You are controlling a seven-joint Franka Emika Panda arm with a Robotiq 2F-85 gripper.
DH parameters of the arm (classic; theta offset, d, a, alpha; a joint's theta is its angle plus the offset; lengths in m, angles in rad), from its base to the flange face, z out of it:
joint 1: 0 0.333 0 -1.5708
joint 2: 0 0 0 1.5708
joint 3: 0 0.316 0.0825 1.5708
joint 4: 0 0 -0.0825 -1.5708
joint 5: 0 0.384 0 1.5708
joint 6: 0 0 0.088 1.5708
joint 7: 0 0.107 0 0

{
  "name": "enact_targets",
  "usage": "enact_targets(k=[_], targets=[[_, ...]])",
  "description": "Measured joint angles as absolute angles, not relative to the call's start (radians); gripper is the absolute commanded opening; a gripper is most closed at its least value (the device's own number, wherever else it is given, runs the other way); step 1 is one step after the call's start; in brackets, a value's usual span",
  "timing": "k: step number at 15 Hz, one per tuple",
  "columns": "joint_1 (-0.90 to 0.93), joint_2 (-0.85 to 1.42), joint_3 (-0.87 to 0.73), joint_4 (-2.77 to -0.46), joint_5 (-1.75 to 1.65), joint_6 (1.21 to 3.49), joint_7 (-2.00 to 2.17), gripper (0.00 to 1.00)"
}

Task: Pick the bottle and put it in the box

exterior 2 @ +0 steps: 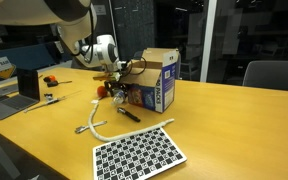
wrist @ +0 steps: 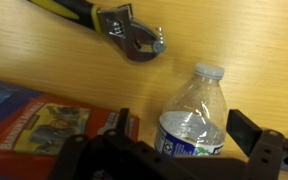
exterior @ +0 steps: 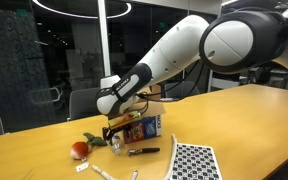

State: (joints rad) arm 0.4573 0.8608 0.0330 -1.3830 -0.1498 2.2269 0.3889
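Note:
In the wrist view the clear plastic bottle (wrist: 192,112), with a white cap and a blue label, lies between my two black fingers, cap pointing away. My gripper (wrist: 184,128) is open around it, with a gap showing on each side of the bottle. The box (wrist: 34,122) shows its blue printed face just left of the gripper. In both exterior views the gripper (exterior: 119,127) (exterior 2: 115,86) is low over the table, right beside the upright cardboard box (exterior: 146,127) (exterior 2: 157,84). The bottle is visible below the gripper in those views.
A yellow-handled tool (wrist: 104,30) lies beyond the bottle. A red round fruit (exterior: 79,149), a checkered sheet (exterior: 194,160) (exterior 2: 139,155) and a white cord (exterior 2: 94,123) lie nearby. A laptop (exterior 2: 26,86) stands at the table's edge.

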Motion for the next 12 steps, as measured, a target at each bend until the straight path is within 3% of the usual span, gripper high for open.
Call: enact_targets(k=[4, 5, 6, 12], targets=[[0.457, 0.890, 0.034, -1.335, -0.143, 2.221, 0.406, 1.00], [0.457, 0.895, 0.036, -1.328, -0.135, 2.219, 0.412, 0.75], [0.457, 0.900, 0.037, -1.321, -0.127, 2.218, 0.419, 0.73], [0.450, 0.906, 0.051, -1.300, -0.048, 2.212, 0.449, 0.27]])
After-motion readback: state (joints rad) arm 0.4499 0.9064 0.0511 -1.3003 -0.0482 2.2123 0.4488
